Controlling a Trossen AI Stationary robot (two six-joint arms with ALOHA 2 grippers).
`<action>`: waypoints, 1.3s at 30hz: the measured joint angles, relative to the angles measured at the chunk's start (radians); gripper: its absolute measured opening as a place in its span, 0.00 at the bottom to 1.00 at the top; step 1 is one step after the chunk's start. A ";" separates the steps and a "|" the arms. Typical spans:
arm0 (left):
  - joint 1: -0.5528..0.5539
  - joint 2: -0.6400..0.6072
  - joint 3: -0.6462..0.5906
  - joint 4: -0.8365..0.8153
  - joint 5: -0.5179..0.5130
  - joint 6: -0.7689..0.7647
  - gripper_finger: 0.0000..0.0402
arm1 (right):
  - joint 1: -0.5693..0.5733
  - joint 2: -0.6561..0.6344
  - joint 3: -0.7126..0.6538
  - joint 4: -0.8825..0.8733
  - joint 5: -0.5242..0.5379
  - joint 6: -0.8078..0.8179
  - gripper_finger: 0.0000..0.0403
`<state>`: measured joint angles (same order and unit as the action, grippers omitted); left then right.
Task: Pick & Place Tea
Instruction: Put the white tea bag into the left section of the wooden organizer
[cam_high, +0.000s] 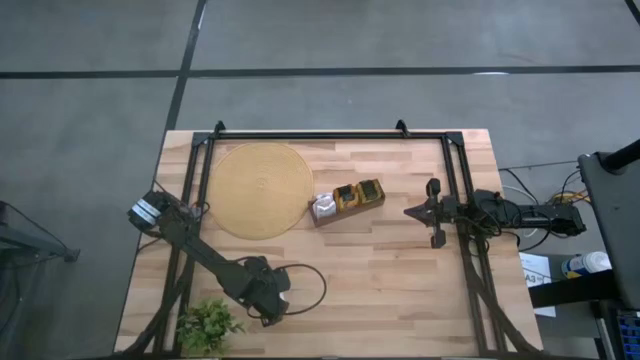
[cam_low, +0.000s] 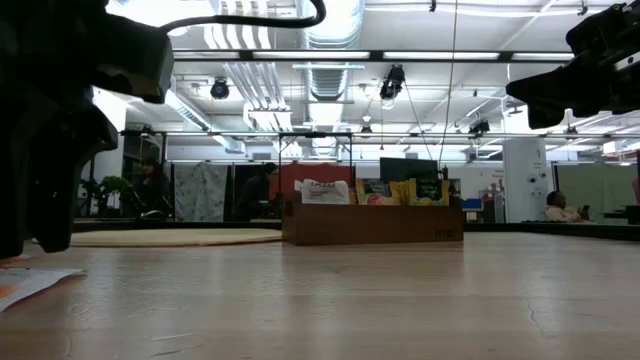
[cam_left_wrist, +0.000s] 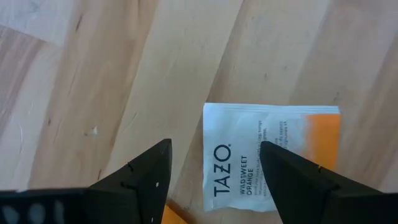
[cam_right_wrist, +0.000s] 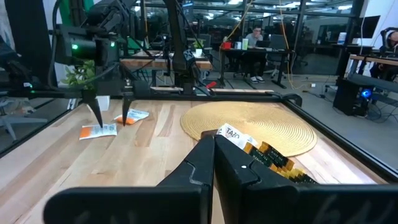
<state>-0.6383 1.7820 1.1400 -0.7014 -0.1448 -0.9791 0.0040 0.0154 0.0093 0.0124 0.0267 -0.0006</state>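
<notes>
Left arm runs diagonally from the table's 9 o'clock edge down toward 7 o'clock, with the left gripper pointing straight down, fingers partly open and holding nothing. A white and orange tea sachet lies flat on the wood right under it, and a second sachet sits just beside it.

Right gripper hovers around 3 o'clock, fingers pinched shut and empty, aimed at the wooden tray mid-table, where more tea stands upright.

The round woven mat touches the tray's left end. The plant is at the near edge, close to the left gripper. Bare wood between the tray and the near edge.
</notes>
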 joint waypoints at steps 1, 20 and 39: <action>0.001 0.007 0.000 0.002 0.000 0.000 0.59 | 0.000 0.000 0.000 0.000 0.000 0.000 0.02; 0.017 0.064 0.003 0.040 0.053 0.067 0.22 | 0.000 0.000 0.000 0.000 0.000 0.000 0.02; 0.087 -0.012 0.109 -0.190 -0.070 0.147 0.00 | 0.000 0.000 0.000 0.000 0.000 0.000 0.02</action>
<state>-0.5509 1.7699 1.2488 -0.8914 -0.2147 -0.8320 0.0039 0.0151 0.0093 0.0123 0.0269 -0.0006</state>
